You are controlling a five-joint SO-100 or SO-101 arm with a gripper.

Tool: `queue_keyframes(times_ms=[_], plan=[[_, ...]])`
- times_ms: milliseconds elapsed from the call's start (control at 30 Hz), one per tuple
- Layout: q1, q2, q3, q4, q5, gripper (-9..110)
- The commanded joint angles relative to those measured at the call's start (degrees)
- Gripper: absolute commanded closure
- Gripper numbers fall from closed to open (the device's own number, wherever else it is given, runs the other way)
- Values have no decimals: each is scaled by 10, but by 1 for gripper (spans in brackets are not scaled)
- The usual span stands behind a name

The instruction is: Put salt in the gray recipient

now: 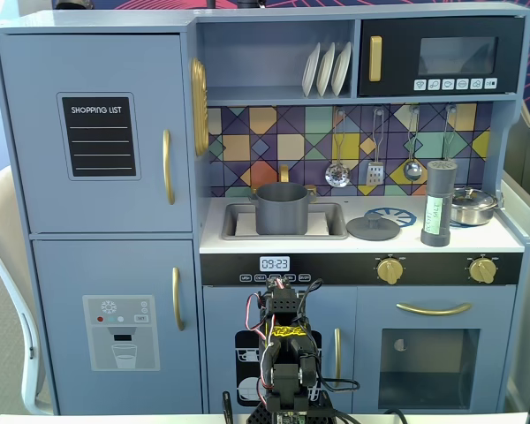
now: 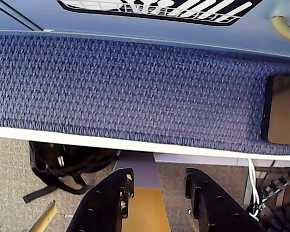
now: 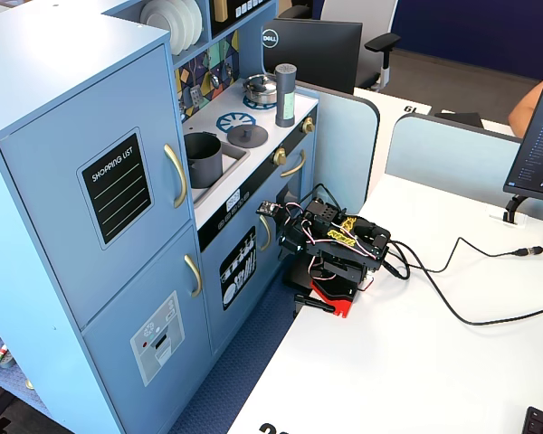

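The salt is a tall gray cylinder shaker (image 1: pixel 437 203) with a pale green label. It stands upright on the right side of the toy kitchen's counter and also shows in the other fixed view (image 3: pixel 285 95). The gray recipient is a gray pot (image 1: pixel 281 208) that sits in the sink, also seen from the side (image 3: pixel 202 159). My arm (image 1: pixel 283 353) is folded low in front of the kitchen's lower doors, far below both. In the wrist view my gripper (image 2: pixel 159 179) is open and empty, and points down past the table edge at the floor.
A gray lid (image 1: pixel 373 229) lies on the counter between the sink and the shaker. A silver pot (image 1: pixel 473 207) stands right of the shaker. Utensils hang on the back wall. A black bag (image 2: pixel 67 159) lies on the floor. Cables (image 3: pixel 471 312) run across the white table.
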Motion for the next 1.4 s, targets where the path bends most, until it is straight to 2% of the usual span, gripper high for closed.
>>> queue_keyframes(times_ms=[0, 500, 600, 667, 733, 900, 1000, 1200, 1367], plan=[[10, 4, -3, 4, 10, 95], [10, 4, -3, 4, 15, 95], [4, 4, -3, -1, 50, 95], [22, 4, -3, 1, 30, 94], [25, -12, -4, -40, 33, 96], [97, -94, -80, -91, 0, 95], [142, -143, -164, -98, 18, 96], [295, -180, -287, -75, -34, 97], [397, -172, -340, -98, 27, 97]])
